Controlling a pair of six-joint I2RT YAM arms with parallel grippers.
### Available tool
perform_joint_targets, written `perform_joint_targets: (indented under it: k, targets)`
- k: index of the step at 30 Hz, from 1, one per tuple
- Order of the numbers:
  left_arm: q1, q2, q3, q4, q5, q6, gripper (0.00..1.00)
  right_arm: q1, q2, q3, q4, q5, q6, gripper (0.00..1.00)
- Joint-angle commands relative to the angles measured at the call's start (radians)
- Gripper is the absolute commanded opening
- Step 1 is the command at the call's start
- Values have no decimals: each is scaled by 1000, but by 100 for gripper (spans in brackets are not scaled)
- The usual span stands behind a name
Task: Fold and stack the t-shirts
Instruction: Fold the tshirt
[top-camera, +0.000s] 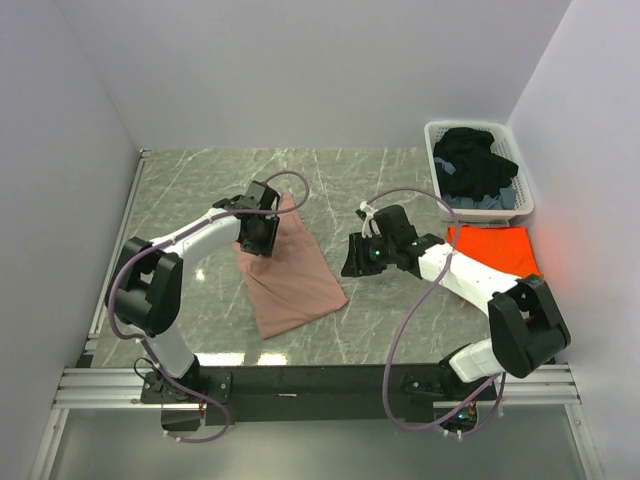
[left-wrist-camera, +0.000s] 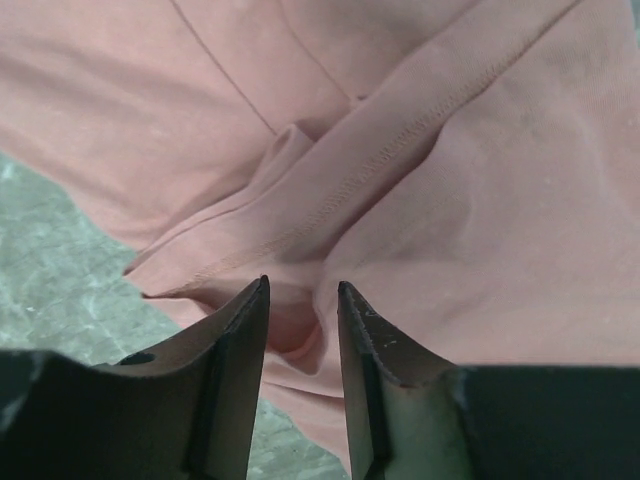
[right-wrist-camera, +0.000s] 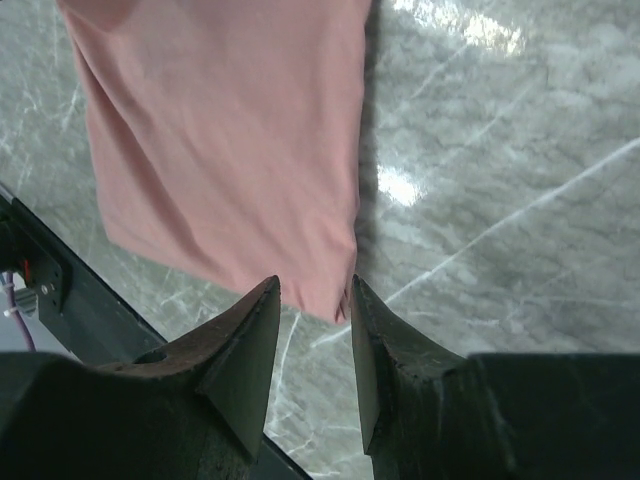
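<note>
Posting where I'm at w/ the fold, jaws first.

Left gripper (left-wrist-camera: 303, 284): fingers a bit apart, narrow gap, and a soft bunch of the pink tee (left-wrist-camera: 420, 230) sits right in that gap. Can't tell from the wrist cam whether it's actually nipped or just lying under the tips, so not calling it a grab. A stitched hem (left-wrist-camera: 400, 140) runs diagonally just past the tips, w/ a layered flap edge to the left.

Right gripper (right-wrist-camera: 315, 282): parted too, nothing in it. It hangs above the marble table (right-wrist-camera: 500, 150) w/ the tee's lower right corner lined up w/ the gap.

Wider view: the pink tee lies mid-table as a long slanted strip, narrower at the far end. My left arm is over that far end and my right is just off its right side. The orange tee (top-camera: 495, 245) lies flat on the right, looks folded already tho my right arm hides part of it. It's beside the white basket (top-camera: 430, 130) of dark clothes (top-camera: 475, 160), well apart from the pink one.

Imo the step in hand is the cross fold on the pink strip, so roughly halfway thru the task.

How I'd do it well:
- bite ALL layers at the hem, not just the top one, or the earlier fold opens up
- get the right jaws onto that corner before lifting, so both sides rise together
- lift low and carry one end over to meet the other
- the strip lies slanted, so watch for a skewed crease
- let go only once it's flat, then move it onto the orange one
</note>
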Motion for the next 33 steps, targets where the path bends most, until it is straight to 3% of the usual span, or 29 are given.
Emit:
perform_joint_targets:
  k: [1,6,12,26,33]
  targets:
    - [-6,13,40,-23,58,24,39,-3,-60,-18,11,14,-9,42]
    - [-6,41,39,-17,50,16,33,-4,-67,-33,17,7,-11,42]
    - [-6,53,53,1,32,29,1,-4,-67,-36,15,10,-15,42]
    - [-6,99,131,16,-51,84,2,-4,-48,-35,9,3,-18,42]
    - [-5,144,119,26,-102,49,21,-4,2,-41,54,-20,3,42]
